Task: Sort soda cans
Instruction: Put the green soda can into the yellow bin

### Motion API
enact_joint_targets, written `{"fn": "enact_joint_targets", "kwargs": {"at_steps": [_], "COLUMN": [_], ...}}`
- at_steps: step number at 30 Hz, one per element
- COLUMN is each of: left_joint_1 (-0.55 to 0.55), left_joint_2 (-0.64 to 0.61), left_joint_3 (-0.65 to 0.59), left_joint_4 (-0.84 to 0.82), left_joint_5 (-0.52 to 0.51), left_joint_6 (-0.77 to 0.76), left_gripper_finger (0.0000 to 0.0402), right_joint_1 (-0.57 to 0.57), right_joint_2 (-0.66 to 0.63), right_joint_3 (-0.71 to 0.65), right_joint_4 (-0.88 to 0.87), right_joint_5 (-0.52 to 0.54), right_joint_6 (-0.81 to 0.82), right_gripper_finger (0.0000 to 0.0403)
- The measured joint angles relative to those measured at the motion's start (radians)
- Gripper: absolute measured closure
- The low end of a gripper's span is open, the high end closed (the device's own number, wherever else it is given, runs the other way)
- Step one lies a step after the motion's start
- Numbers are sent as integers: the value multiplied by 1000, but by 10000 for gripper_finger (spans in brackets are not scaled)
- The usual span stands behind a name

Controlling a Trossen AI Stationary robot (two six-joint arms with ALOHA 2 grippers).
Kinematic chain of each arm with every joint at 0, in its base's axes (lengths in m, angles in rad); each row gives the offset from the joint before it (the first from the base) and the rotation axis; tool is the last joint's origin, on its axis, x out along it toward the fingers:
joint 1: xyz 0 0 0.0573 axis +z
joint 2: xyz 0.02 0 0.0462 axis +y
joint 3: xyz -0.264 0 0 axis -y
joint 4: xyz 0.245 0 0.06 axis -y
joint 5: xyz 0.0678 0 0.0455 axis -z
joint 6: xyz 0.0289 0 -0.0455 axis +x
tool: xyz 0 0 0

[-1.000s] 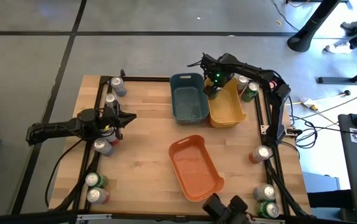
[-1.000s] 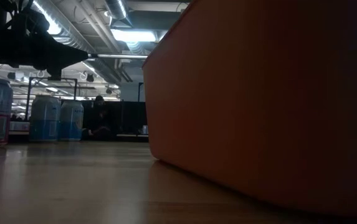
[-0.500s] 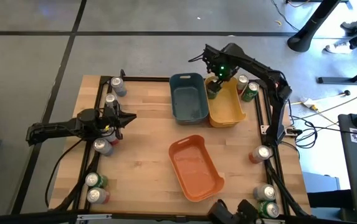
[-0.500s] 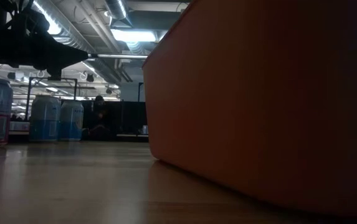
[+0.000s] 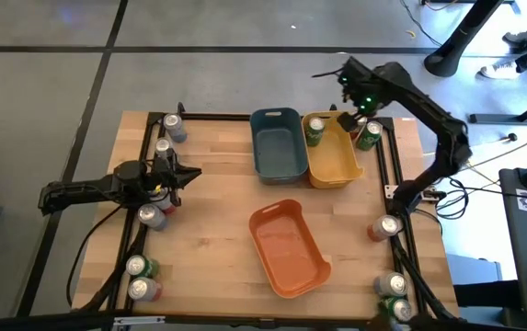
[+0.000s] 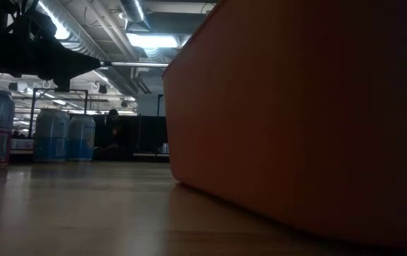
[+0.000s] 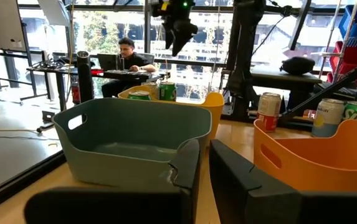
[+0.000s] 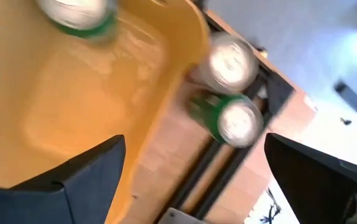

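A green soda can [image 5: 315, 130] [image 8: 78, 15] stands upright in the far left corner of the yellow bin [image 5: 337, 161]. My right gripper [image 5: 349, 108] [image 8: 194, 143] hangs open and empty high above the bin's far right corner, pointing down. Below it, just right of the bin, stand a silver-topped can [image 8: 228, 62] and a green can [image 5: 369, 136] [image 8: 234, 121]. My left gripper [image 5: 186, 175] [image 7: 204, 152] waits shut and level at the table's left. Other cans stand along the left edge [image 5: 173, 127] and the right edge [image 5: 387, 227].
A blue-grey bin [image 5: 279, 144] [image 7: 134, 134] sits left of the yellow bin, and an orange bin [image 5: 288, 246] [image 6: 302, 121] lies near the front centre. Black frame rails [image 5: 384, 165] run along the table's sides. Bare wood lies between the left arm and the bins.
My right gripper, open throughout, has risen out of the yellow bin's far left corner and gone toward the table's far right corner. The green can stands uncovered in the bin where the gripper was.
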Motion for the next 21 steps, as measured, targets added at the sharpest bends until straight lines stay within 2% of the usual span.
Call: {"fn": "enact_joint_targets", "kwargs": {"at_steps": [9,21], "left_joint_1": [0,0], "left_joint_2": [0,0], "left_joint_3": [0,0], "left_joint_4": [0,0], "left_joint_5": [0,-1], "left_joint_6": [-13,-34], "left_gripper_finger": [373,373], "right_joint_1": [-144,-153], "right_joint_2": [-44,-43], "right_joint_3": [-168,-311], "right_joint_4": [74,196], "right_joint_5": [-1,24], "right_joint_6": [1,4], "right_gripper_finger": [23,23]}}
